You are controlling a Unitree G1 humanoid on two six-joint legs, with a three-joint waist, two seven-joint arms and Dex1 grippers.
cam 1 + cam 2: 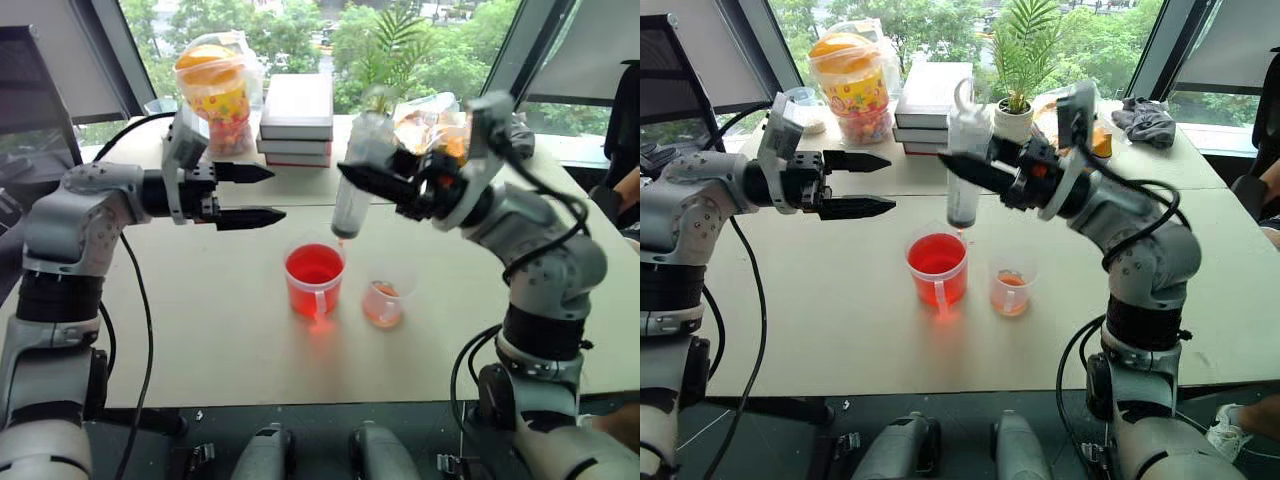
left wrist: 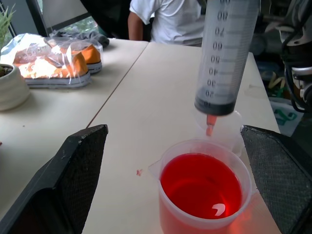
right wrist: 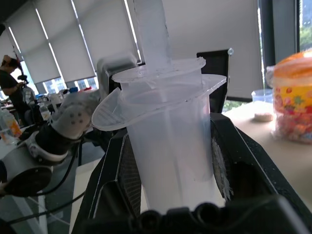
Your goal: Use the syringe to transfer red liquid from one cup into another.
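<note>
Above the red cup (image 1: 937, 268), which stood near the middle of a pale table (image 1: 840, 320), the right gripper (image 1: 975, 172) pinched the syringe (image 1: 963, 170) around its clear barrel, the two black fingers pressed against opposite sides just under the barrel's flange. The syringe hung nearly upright, its ring-topped plunger up and its small orange-red tip (image 2: 210, 125) pointing down, just over the cup's far rim and not touching the red liquid (image 2: 201, 185) inside. That liquid filled the red cup most of the way, and the cup's handle faced the robot. Just beside the red cup, on the robot's right, sat the smaller clear cup (image 1: 1010, 290), holding only a shallow layer of pale orange liquid. Left of the red cup and higher up, the left gripper (image 1: 872, 184) hovered with its fingers spread wide, empty, pointing sideways toward the syringe without touching it. Beyond the red cup, at the far side of the table, were a stack of books (image 1: 932, 105), a tub of sweets (image 1: 851, 88) with an orange lid, and a small potted plant (image 1: 1018, 60). A person in a white shirt (image 2: 170, 19) was visible past the table's end.
</note>
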